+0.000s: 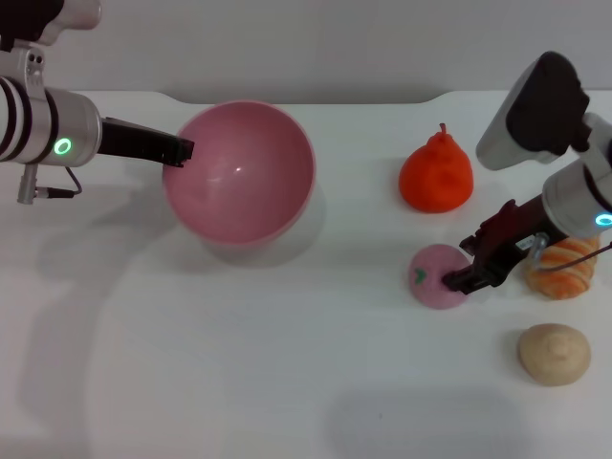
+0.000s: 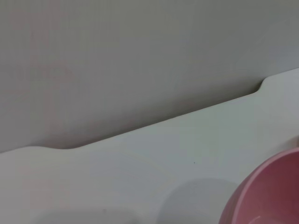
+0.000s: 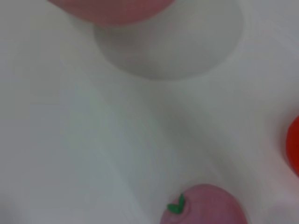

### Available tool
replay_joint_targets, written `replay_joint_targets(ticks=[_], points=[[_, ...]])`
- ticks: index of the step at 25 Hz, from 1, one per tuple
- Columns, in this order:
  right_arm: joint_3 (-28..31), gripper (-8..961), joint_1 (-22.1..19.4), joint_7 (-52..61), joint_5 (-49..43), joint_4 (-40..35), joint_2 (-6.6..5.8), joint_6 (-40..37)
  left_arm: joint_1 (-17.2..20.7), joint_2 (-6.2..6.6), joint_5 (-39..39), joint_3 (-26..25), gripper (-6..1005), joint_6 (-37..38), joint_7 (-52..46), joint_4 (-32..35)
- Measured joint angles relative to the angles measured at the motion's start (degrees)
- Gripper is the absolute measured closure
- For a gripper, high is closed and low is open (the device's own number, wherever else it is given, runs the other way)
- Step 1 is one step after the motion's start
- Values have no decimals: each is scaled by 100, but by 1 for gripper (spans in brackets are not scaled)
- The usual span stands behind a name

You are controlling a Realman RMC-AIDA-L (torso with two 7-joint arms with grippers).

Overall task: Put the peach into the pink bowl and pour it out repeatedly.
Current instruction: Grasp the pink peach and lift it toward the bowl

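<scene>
The pink bowl [image 1: 239, 172] is held tilted above the table at the left centre, casting a shadow beneath it. My left gripper [image 1: 178, 151] is shut on its left rim; the left wrist view shows only a piece of the bowl [image 2: 271, 196]. The peach [image 1: 430, 277] lies on the table right of centre, its green stem mark facing left. My right gripper [image 1: 461, 268] is down at the peach's right side, touching or nearly touching it. In the right wrist view the peach [image 3: 205, 205] is close, with the bowl [image 3: 107, 9] farther off.
An orange-red pear-shaped fruit [image 1: 436, 174] stands behind the peach. An orange-and-white striped item [image 1: 564, 268] sits just right of my right gripper. A beige bun [image 1: 554, 354] lies nearer the front. The white table [image 1: 239, 363] ends at a grey wall behind.
</scene>
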Motion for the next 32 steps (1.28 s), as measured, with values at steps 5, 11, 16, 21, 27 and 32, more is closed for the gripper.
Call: replay_joint_targets(ticks=[5, 11, 16, 21, 27, 32], points=[[-206, 404, 9, 5, 4, 130, 6, 241, -6, -8, 0, 2, 953, 1, 0, 0], [-413, 474, -59, -49, 168, 124, 13, 488, -27, -16, 0, 9, 954, 1, 0, -14], [-505, 660, -69, -61, 200, 113, 7, 495, -29, -16, 0, 9, 953, 1, 0, -21], [-536, 791, -88, -62, 207, -16, 7, 440, -27, -16, 0, 9, 953, 1, 0, -21], [-521, 820, -284, 188, 203, -1250, -4, -64, -58, -6, 0, -34, 952, 75, -19, 13], [-458, 851, -505, 426, 179, -2679, 18, -530, -72, -3, 0, -43, 952, 136, -44, 57]])
